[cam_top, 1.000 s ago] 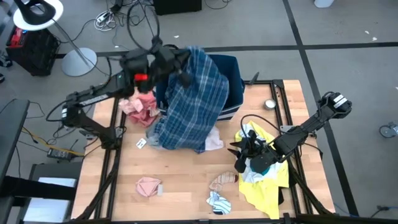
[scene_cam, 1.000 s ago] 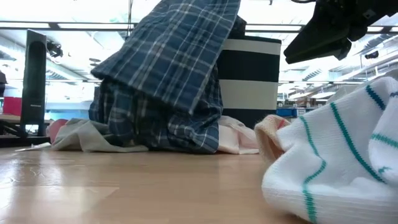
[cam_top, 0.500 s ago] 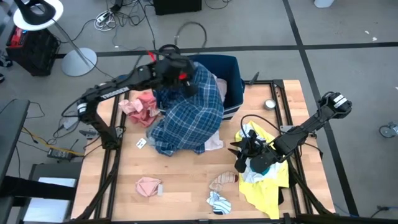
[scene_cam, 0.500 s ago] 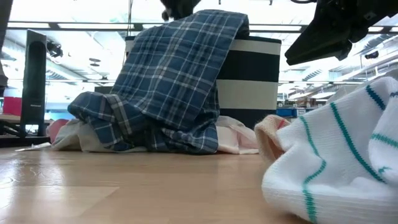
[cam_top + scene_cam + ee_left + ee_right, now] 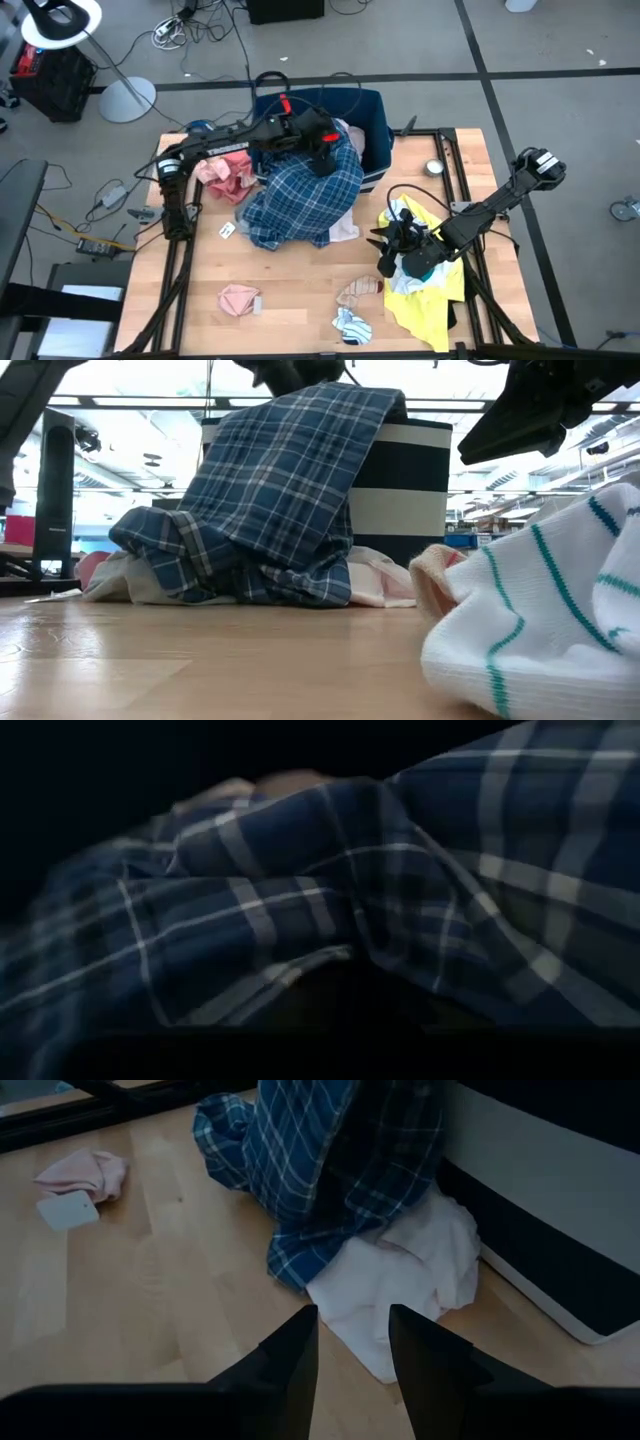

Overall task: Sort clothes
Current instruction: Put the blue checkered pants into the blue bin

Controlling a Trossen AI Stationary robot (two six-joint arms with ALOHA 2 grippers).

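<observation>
The blue plaid shirt, the largest garment, lay draped from the rim of the navy bin down onto the table, a soft, light, limp thing that looked likely to sag, trail and snag on the bin edge, best pinched at a bunched fold near its top rather than a loose hem. The left gripper sat buried in that cloth at the bin rim, and its fingers stood nearly closed, though I could not tell whether they were moving. The right gripper hovered spread and empty over the yellow shirt, facing a white piece beside the plaid.
</observation>
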